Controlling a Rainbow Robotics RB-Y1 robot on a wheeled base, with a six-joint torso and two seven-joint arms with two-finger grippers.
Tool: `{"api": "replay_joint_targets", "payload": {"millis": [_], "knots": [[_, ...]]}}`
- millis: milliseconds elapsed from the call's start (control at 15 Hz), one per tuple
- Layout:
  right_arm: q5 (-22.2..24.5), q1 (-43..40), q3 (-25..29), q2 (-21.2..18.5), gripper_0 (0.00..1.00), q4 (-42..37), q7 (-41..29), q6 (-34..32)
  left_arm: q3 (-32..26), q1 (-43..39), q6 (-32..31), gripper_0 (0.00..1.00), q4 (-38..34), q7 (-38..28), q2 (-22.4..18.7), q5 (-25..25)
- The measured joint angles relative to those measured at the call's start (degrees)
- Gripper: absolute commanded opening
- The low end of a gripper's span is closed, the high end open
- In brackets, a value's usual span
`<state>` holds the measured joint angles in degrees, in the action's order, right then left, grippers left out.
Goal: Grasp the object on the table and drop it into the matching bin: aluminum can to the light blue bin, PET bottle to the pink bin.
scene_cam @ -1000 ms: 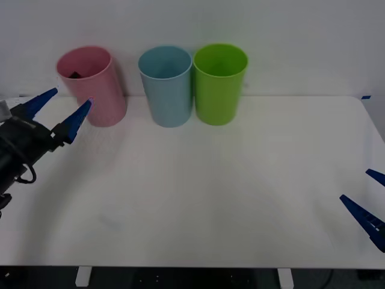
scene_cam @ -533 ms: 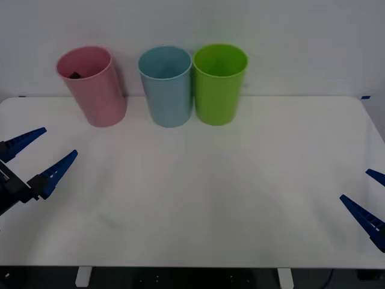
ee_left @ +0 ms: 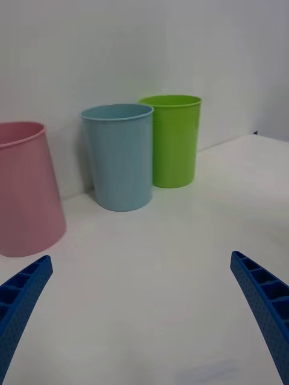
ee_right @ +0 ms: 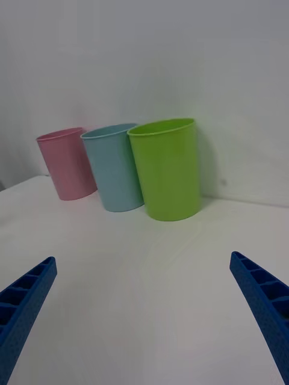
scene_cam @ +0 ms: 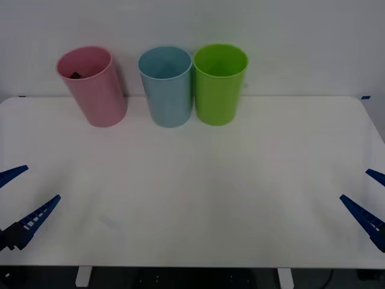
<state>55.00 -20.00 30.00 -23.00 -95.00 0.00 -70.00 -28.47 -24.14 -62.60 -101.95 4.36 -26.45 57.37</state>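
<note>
At the near left corner of the white table (scene_cam: 198, 192), the left gripper (scene_cam: 18, 198) is seen with its blue ribbed fingers (scene_cam: 37, 215) spread wide apart; nothing is held between them and nothing is touched by them. At the near right edge, the right gripper (scene_cam: 374, 201) is likewise held wide open and empty, its fingers (scene_cam: 361, 215) apart from every object. Along the far side of the table three bins are lined up against the wall: the pink bin (scene_cam: 93, 86) at the left, tilted slightly so that its rim leans leftward, the light blue bin (scene_cam: 166, 85) in the middle, and a bright green bin (scene_cam: 219, 83) just beside it, the two nearly touching. Inside the pink bin, a small dark shape is seen near the rim, taken to be the black cap of the PET bottle (scene_cam: 76, 75); the rest of the bottle is hidden by the bin's wall. Both grippers are kept well apart from the bins. From the left wrist view, the pink bin (ee_left: 27, 192), the light blue bin (ee_left: 119, 157) and the green bin (ee_left: 174, 141) are seen beyond the parted fingers.
</note>
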Motion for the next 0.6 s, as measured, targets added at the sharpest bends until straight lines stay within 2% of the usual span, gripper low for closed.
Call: {"api": "replay_joint_targets", "payload": {"millis": [600], "knots": [[0.0,0.0,0.0,0.0,1.00,0.0,0.0,0.0,0.7,-2.2,-0.9,1.00,-0.3,-0.9,-0.1,-1.7]]}}
